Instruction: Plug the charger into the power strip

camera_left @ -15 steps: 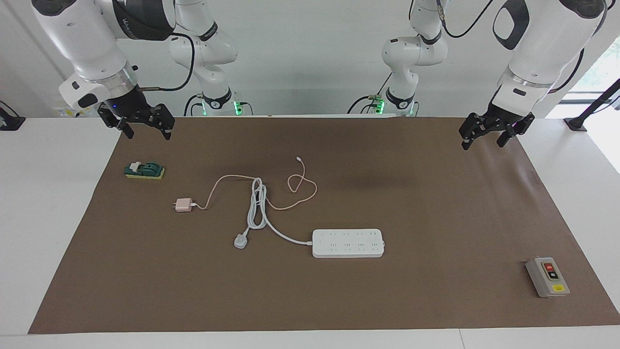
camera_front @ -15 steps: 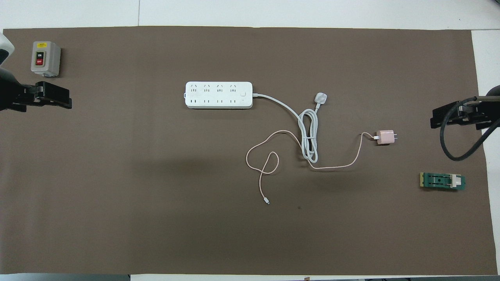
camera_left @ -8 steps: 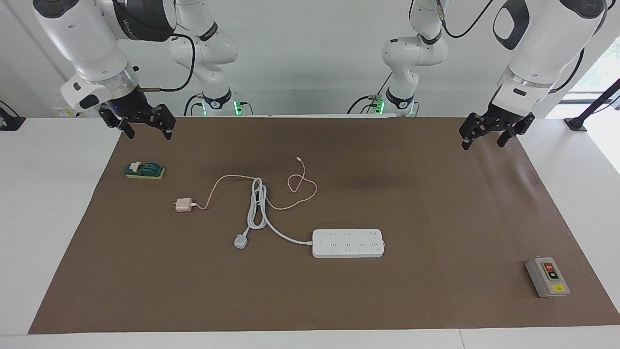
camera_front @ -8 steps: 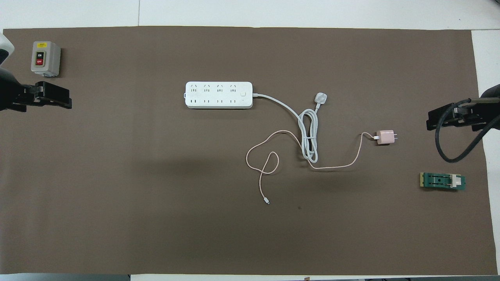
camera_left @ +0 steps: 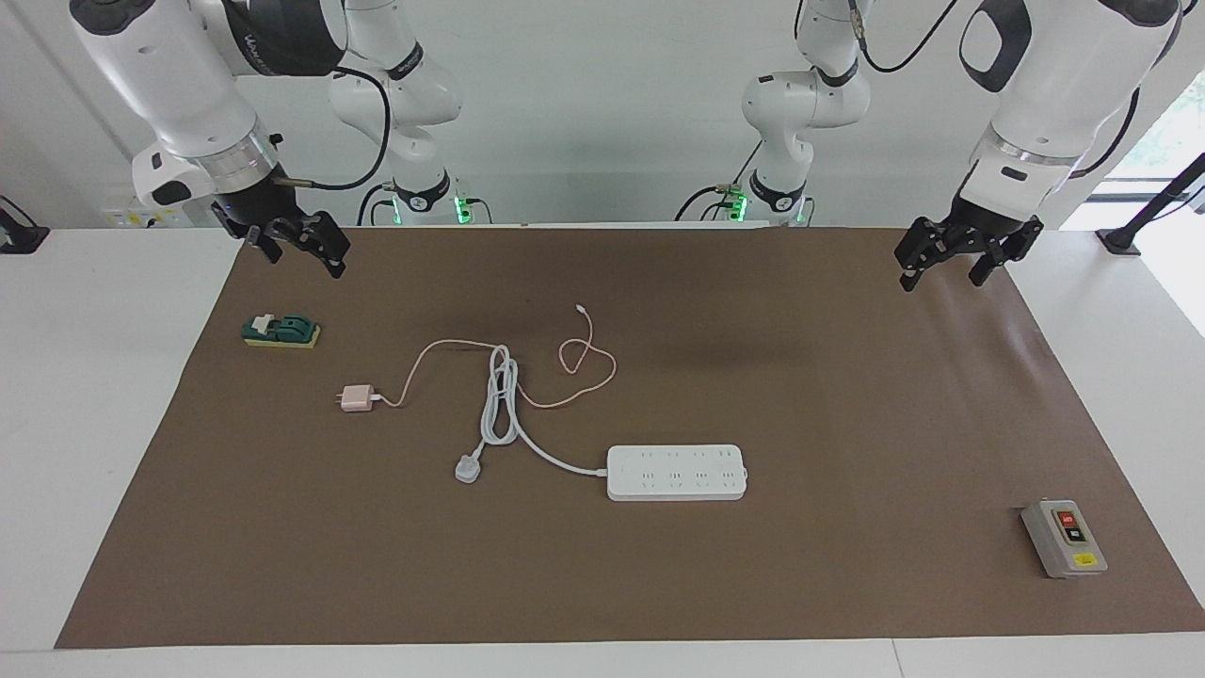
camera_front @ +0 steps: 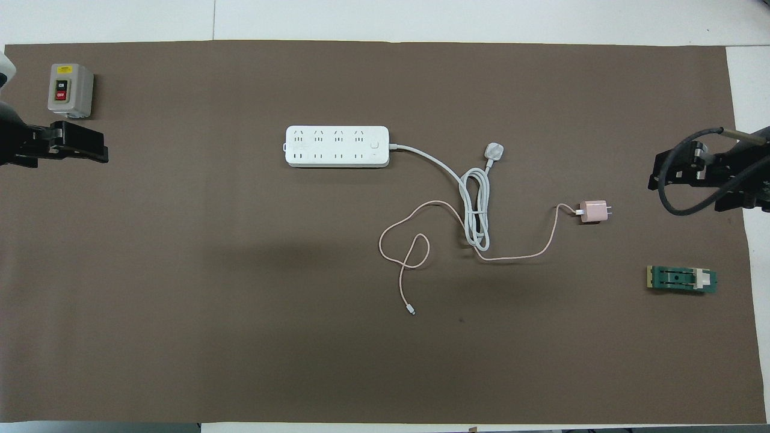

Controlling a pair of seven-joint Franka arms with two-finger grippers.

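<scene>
Currently: charger (camera_left: 356,398) flat on worktop (camera_left: 847,395), unplugged | power strip (camera_left: 676,472) apart | left hand (camera_left: 953,266) open, empty | right hand (camera_left: 303,256) open, empty

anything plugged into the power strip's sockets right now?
No. The power strip lies flat with every visible socket empty. The charger lies apart on the brown mat, toward the right arm's end. Whatever is under the strip is hidden by it.
</scene>
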